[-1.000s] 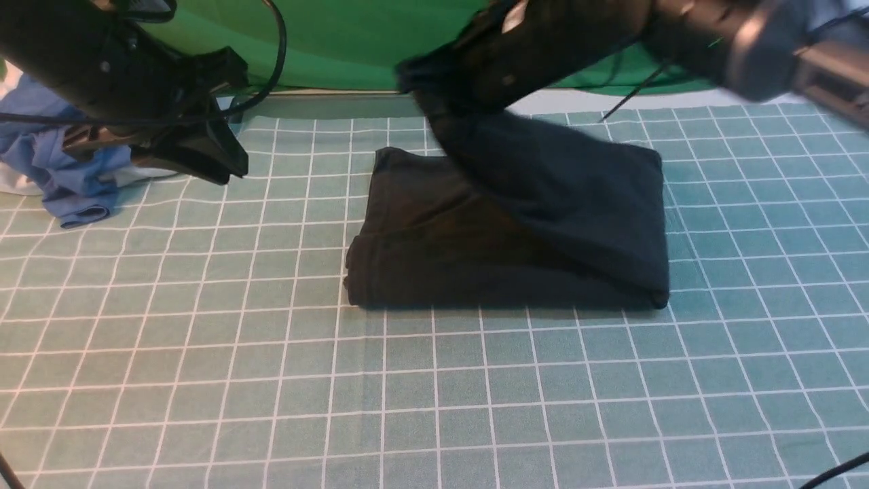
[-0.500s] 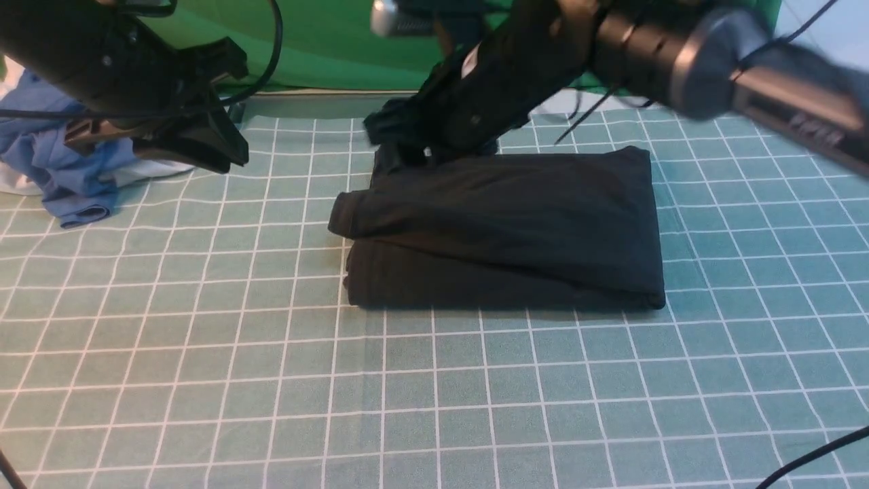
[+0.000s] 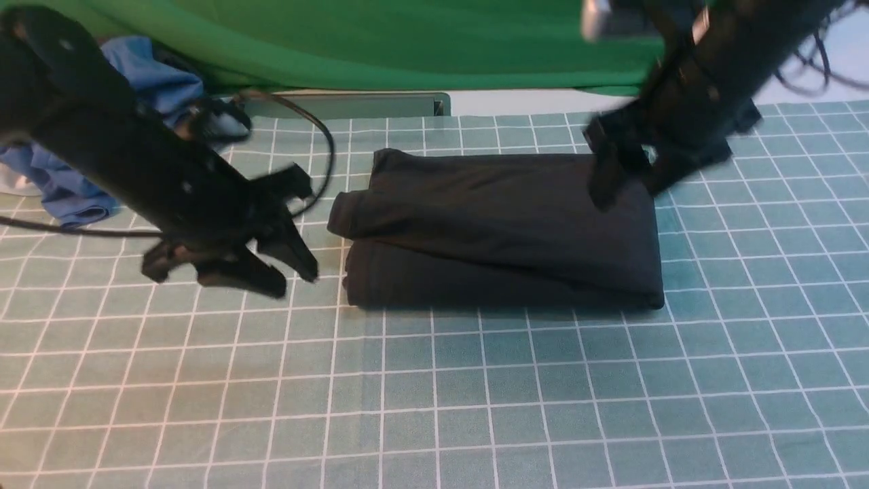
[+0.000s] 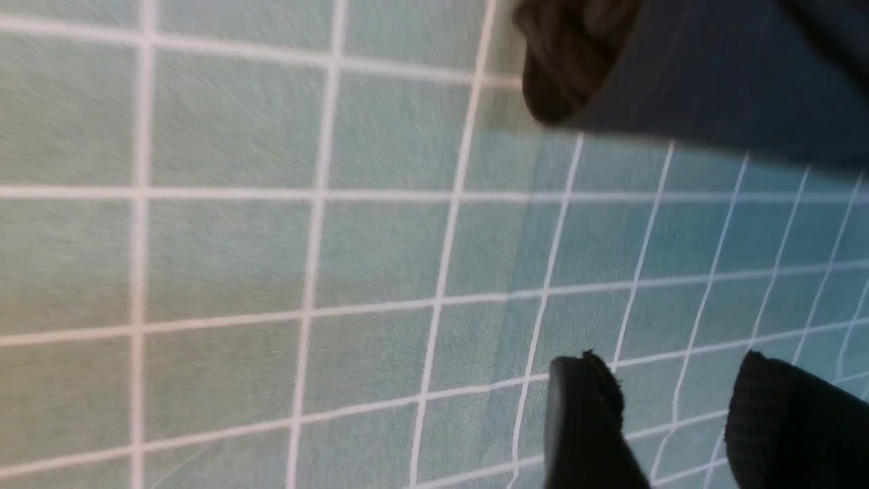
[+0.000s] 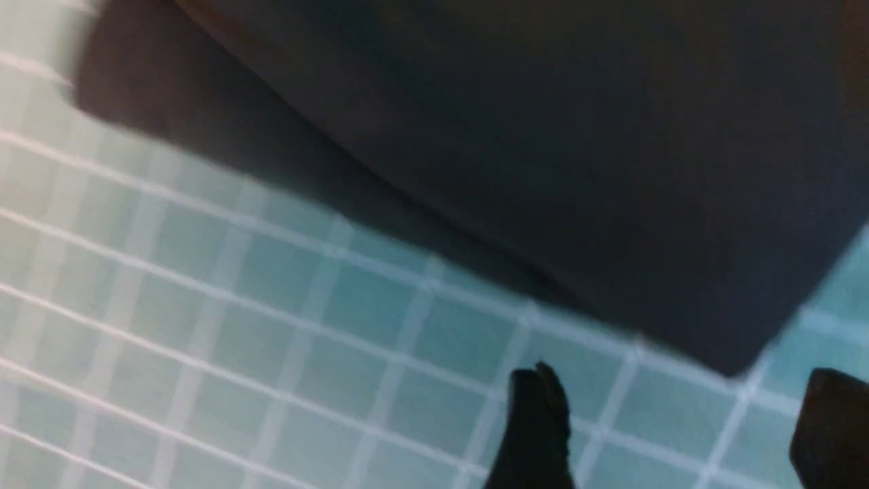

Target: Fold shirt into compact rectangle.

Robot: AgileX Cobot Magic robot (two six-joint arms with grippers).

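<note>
Shirt [image 3: 502,224] folded on checked mat [image 3: 434,380] | left gripper [image 3: 293,280], right gripper [image 3: 628,191]: empty

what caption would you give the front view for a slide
Black shirt folded on the checked mat; left gripper open beside its left end, right gripper open above its far right corner

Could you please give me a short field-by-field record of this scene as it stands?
shirt: black, folded into a rough rectangle on the checked table
left gripper: open, empty, beside the shirt's left end
right gripper: open, empty, by the shirt's far right corner
elsewhere: blue clothes far left, green cloth behind
</note>
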